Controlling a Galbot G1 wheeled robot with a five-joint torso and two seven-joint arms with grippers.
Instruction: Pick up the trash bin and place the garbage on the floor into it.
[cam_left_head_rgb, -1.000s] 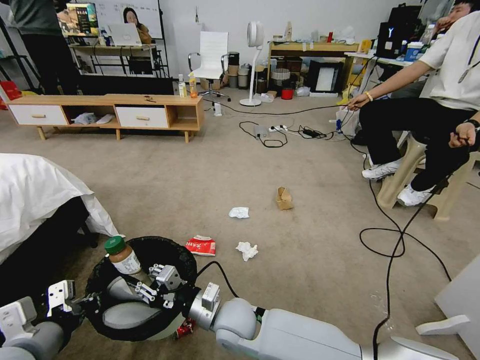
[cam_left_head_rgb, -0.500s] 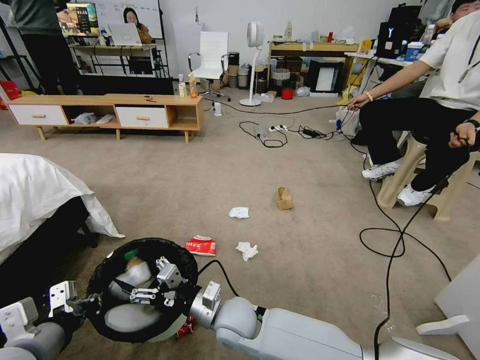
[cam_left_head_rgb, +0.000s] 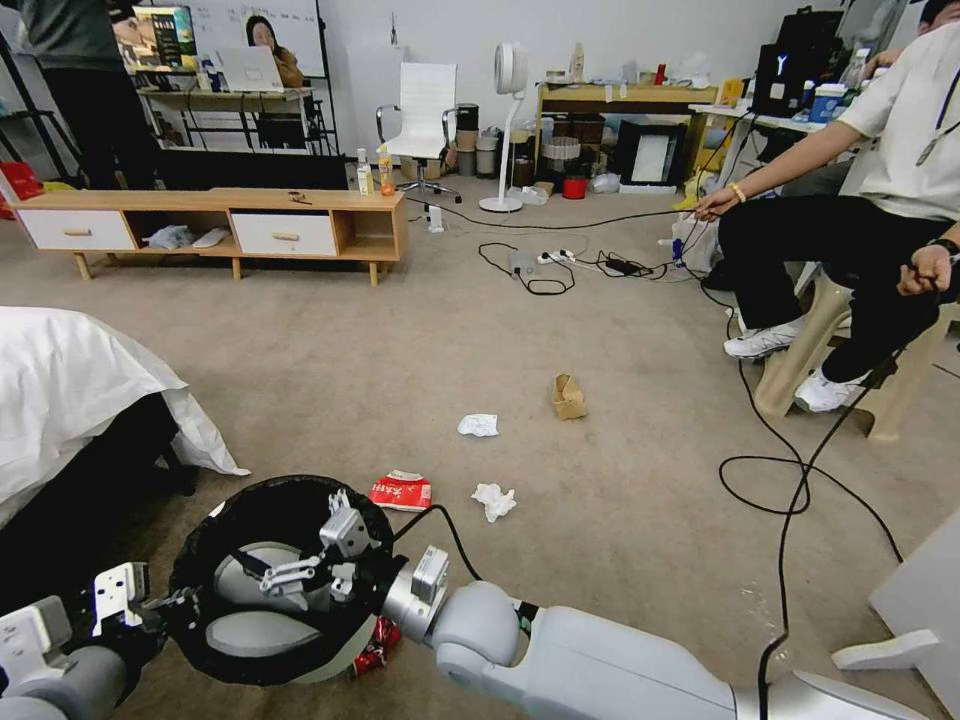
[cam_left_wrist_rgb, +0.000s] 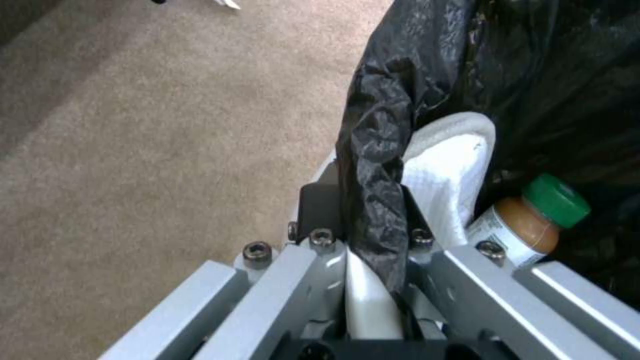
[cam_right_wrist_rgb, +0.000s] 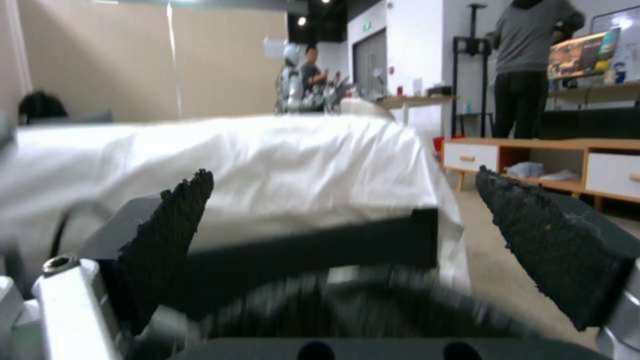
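Gripping trash bin (cam_left_head_rgb: 205, 640) rim: left end effector (cam_left_head_rgb: 150, 610) | right end effector (cam_left_head_rgb: 300, 570) agape | beige carpet (cam_left_head_rgb: 620, 520)

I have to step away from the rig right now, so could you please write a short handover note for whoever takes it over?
Left gripper: shut on the rim of the trash bin, holding it beside the bed.
Right gripper: open and empty, over the bin's mouth.
Done: the green-capped bottle lies inside the bin.
Left on the carpet: the red can at the bin's near side, the red-white carton, two tissues and the brown paper box, farthest out.
Mind the black cable on the robot's right.
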